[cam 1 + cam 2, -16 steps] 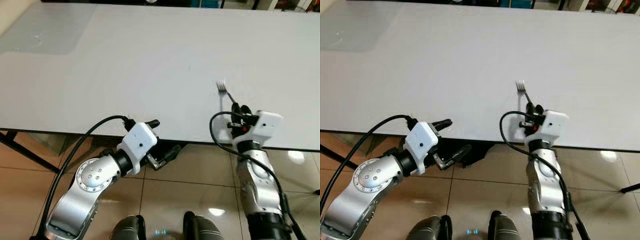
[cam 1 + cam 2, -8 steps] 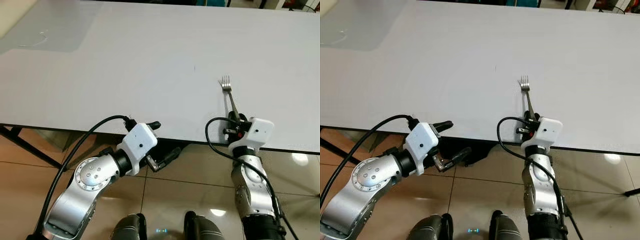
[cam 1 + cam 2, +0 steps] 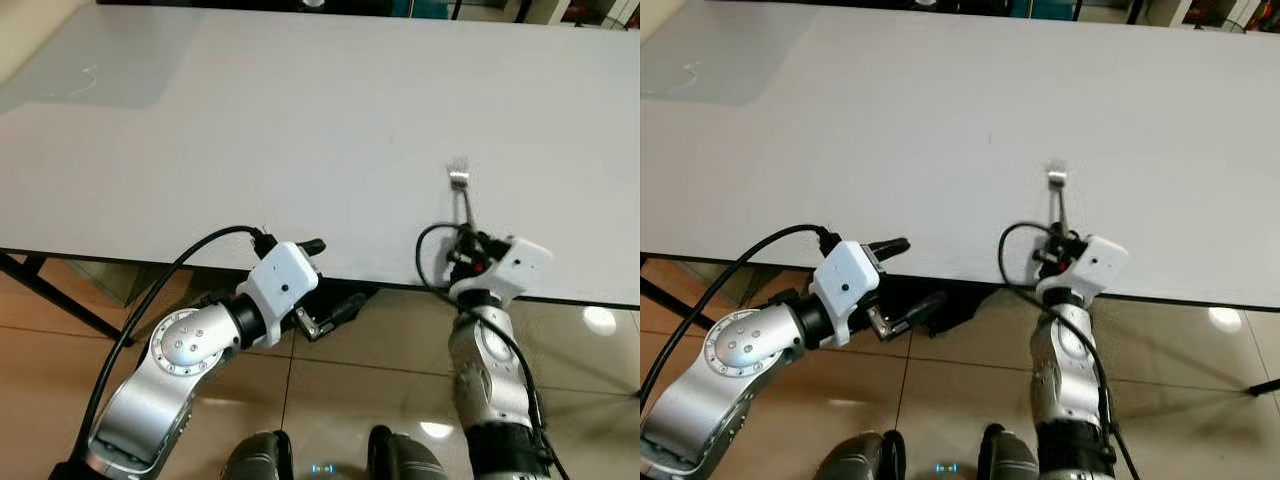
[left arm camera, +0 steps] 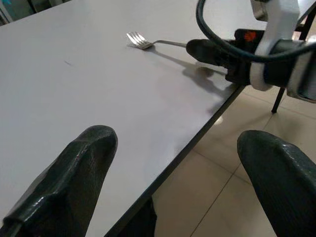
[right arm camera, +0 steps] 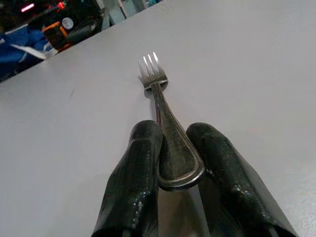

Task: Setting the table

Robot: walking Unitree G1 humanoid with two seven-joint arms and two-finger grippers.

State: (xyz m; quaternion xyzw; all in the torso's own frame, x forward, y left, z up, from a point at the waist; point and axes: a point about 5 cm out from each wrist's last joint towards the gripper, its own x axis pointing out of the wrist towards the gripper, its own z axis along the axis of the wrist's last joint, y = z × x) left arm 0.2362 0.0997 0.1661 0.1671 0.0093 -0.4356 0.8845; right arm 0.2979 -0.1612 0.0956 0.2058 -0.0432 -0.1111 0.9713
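A silver fork (image 3: pixel 461 196) lies lengthwise on the white table (image 3: pixel 250 130), its long axis running away from the robot, tines pointing toward the far side and handle end toward the near edge. The right gripper (image 5: pixel 173 170) reaches just over that near edge and pinches the fork's rounded handle end between its two black fingers (image 5: pixel 136 163), which are drawn in close against either side of the metal. In the right wrist view the handle sits between the pads with the neck and tines stretching out ahead across the tabletop. The head of the fork is blurred in both eye views, so whether the tines rest on the surface or ride slightly above it cannot be told.

The left gripper (image 3: pixel 322 283) hangs at the table's near edge, well to the left of the fork. Its two fingers (image 4: pixel 74 173) are spread wide and hold nothing: one lies over the rim of the tabletop, the other below it above the tiled floor (image 3: pixel 390 350). A black cable (image 3: pixel 165 290) loops from the left wrist.

The tabletop around the fork is plain white surface on every side, broad to the left and toward the far edge. A thin dark table leg (image 3: pixel 50 295) slants under the left end
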